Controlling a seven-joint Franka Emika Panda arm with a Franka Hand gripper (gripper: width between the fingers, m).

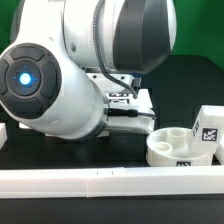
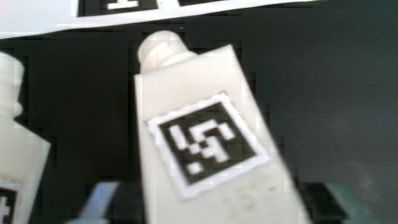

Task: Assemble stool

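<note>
From the exterior view's left, the arm hides the claw. The wrist view shows the gripper closing on one end of a tagged leg, its long axis running out ahead of the fingers. The seat sits apart at the exterior view's right (sockets up), so I'd guess the carry goes rightward.

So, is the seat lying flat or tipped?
Flat. In the exterior view the seat lies level on the table, with its sockets facing up.
</note>
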